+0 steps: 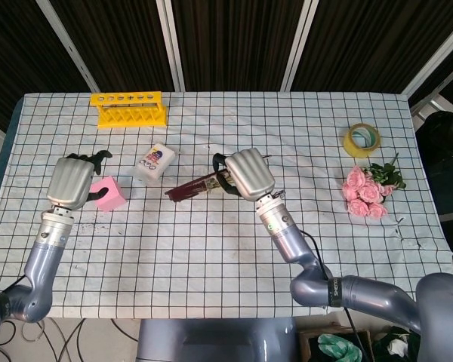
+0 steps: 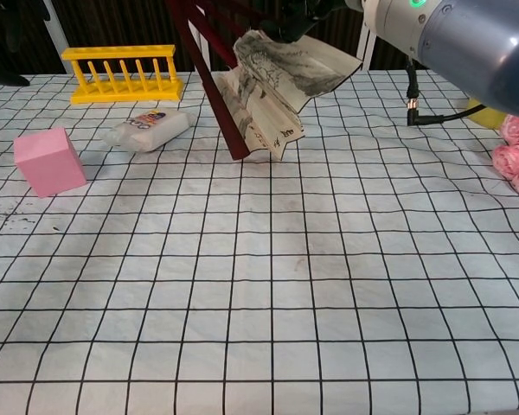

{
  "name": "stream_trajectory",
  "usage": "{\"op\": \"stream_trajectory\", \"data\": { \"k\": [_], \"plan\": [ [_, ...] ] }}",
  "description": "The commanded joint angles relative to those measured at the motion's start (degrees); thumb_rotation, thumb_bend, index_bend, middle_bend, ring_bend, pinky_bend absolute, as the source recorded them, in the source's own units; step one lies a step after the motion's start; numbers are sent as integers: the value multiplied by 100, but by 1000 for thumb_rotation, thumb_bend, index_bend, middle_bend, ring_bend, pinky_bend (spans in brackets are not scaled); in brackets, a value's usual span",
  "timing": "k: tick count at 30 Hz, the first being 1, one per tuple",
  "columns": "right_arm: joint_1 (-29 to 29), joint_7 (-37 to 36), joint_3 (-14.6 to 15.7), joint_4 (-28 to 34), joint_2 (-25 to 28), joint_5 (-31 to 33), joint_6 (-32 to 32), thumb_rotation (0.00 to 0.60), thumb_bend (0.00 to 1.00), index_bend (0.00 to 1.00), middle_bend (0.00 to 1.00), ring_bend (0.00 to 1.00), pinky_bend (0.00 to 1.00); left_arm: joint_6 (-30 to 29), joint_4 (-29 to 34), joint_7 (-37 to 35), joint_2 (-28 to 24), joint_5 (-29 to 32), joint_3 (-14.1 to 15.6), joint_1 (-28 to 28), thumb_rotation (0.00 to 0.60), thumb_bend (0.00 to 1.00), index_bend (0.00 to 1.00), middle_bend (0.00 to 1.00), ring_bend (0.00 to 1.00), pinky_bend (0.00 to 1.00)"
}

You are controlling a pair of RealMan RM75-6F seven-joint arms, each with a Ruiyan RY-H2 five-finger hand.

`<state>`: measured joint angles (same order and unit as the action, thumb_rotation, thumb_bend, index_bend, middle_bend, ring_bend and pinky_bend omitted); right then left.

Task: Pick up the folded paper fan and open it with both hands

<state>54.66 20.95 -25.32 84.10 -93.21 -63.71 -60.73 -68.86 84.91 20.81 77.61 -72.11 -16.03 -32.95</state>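
The paper fan (image 1: 196, 186) is held above the checked tablecloth (image 1: 211, 256), just right of the white packet (image 1: 155, 163). In the head view its long axis runs nearly level, the dark red end pointing left toward the pink cube (image 1: 106, 193) and the other end under the right hand (image 1: 248, 173). That hand's fingers are curled down around the fan's near end, grasping it, with the back of the hand facing up and the forearm stretching away from the packet. The left hand (image 1: 72, 181) hovers just beside the pink cube, left of the packet, fingers loosely bent and apart with nothing in them. The chest view shows what the head view hides: the fan (image 2: 259, 82) is partly spread, printed paper folds hanging beside the dark red ribs, its lower tip near the cloth. In that view the right hand is mostly cut off by the top edge.
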Motion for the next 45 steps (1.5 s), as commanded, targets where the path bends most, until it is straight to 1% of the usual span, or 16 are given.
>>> {"op": "stream_trajectory", "data": {
  "k": [1, 3, 14, 23, 28, 31, 34, 40, 45],
  "plan": [
    [66, 72, -145, 108, 6, 242, -10, 600, 571, 954, 1000, 1000, 1000, 7, -101, -1, 86, 39, -19, -63, 600, 47, 341, 590, 599, 576],
    [106, 115, -241, 194, 12, 428, -19, 600, 571, 954, 1000, 1000, 1000, 36, -181, -13, 153, 83, -40, -116, 600, 63, 346, 599, 614, 592],
    [382, 400, -731, 646, 78, 1430, -130, 600, 571, 956, 1000, 1000, 1000, 86, -625, -101, 590, 52, -124, -460, 600, 75, 362, 657, 687, 665],
    [631, 589, -995, 915, 241, 1989, -208, 600, 571, 958, 1000, 1000, 1000, 251, -919, -282, 844, 139, -215, -712, 600, 75, 359, 722, 754, 724],
    [777, 643, -1112, 1052, 295, 2310, -268, 600, 571, 958, 1000, 1000, 1000, 548, -807, -230, 941, 641, -379, -839, 600, 75, 354, 791, 843, 807],
    [844, 654, -1148, 1141, 319, 2477, -328, 600, 571, 958, 1000, 1000, 1000, 731, -663, -110, 982, 1067, -537, -951, 600, 75, 347, 814, 863, 828],
    [894, 671, -1169, 1199, 347, 2581, -373, 600, 571, 957, 1000, 1000, 1000, 830, -632, 33, 1019, 1296, -621, -1072, 600, 75, 342, 817, 865, 831],
    [992, 718, -1177, 1319, 438, 2756, -466, 600, 572, 958, 1000, 1000, 1000, 994, -636, 219, 1103, 1602, -665, -1291, 600, 75, 340, 821, 866, 833],
    [1055, 707, -1190, 1398, 478, 2903, -535, 600, 572, 958, 1000, 1000, 1000, 1069, -678, 347, 1193, 1739, -633, -1435, 600, 76, 344, 854, 889, 861]
  ]
}}
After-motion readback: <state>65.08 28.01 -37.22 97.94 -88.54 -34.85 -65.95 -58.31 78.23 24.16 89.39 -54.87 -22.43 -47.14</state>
